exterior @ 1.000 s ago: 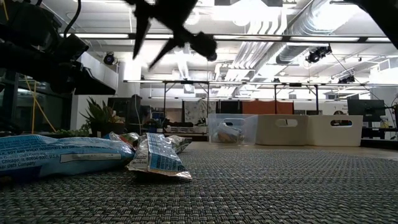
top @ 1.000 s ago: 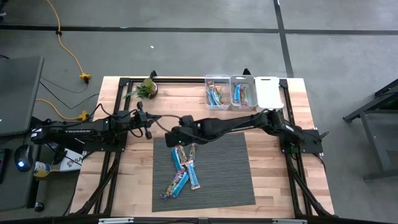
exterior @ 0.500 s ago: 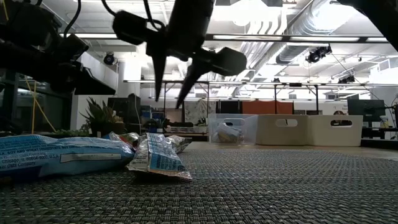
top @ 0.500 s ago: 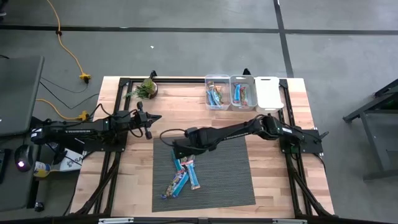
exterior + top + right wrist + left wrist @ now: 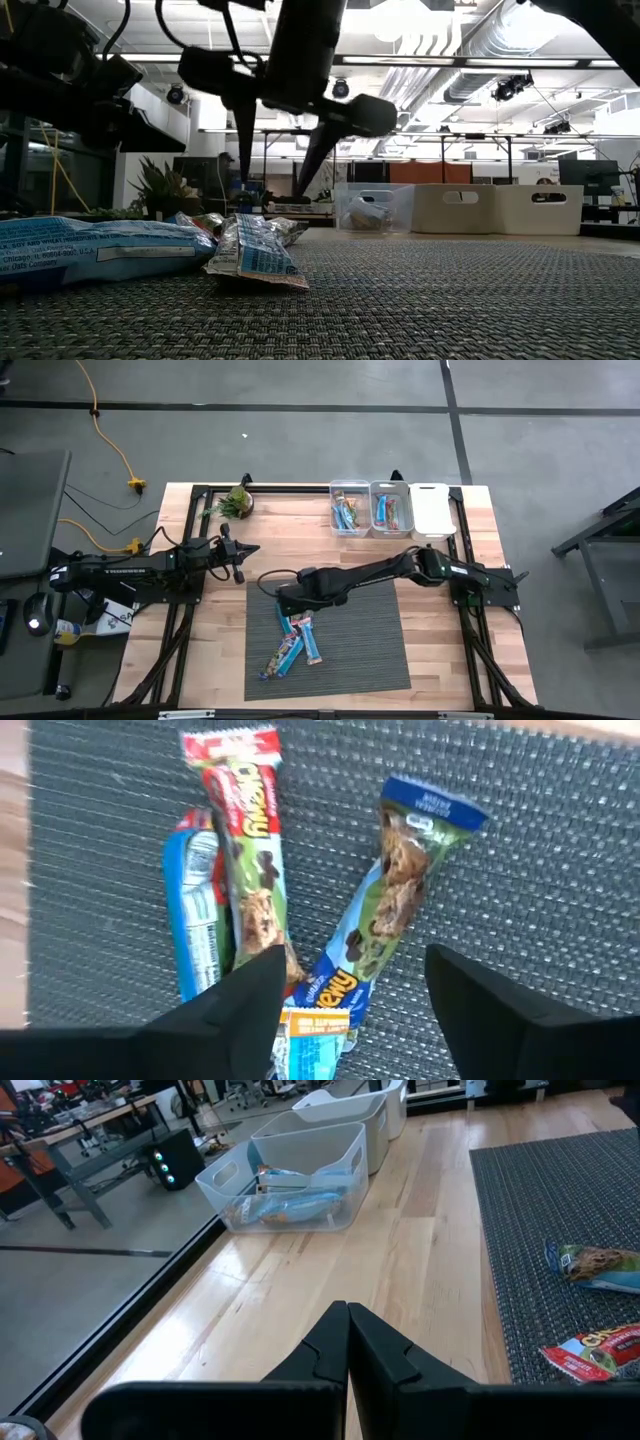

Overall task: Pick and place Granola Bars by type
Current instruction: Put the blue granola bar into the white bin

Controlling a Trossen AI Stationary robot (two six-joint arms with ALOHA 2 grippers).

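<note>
Against the grey woven mat [image 5: 330,630], the largest change is in the right arm: over the last second it has been swung from the mat's far edge inward and lowered, so that the right gripper [image 5: 285,600] is now poised just above the far end of the granola bar pile [image 5: 295,640]. In the low view its fingers [image 5: 245,140] are seen spread apart with nothing between them, their tips short of the mat. This is judged to be the approach to a pick, with no bar yet taken.

The pile itself lies unmoved on the mat's left half. Beyond the mat's far edge, a clear bin and an opaque one already holding bars and an empty-looking white bin [image 5: 432,508] are set side by side. The left gripper [image 5: 238,555] is parked off the mat's left far corner, its fingers pressed together and empty.

On the wrappers, "Chewy" is read in the right wrist view on a red-ended bar [image 5: 245,830] and a blue-ended bar [image 5: 395,880], directly below the spread fingers. "TROSSEN" is faintly legible on the left arm. Smaller print cannot be made out.
</note>
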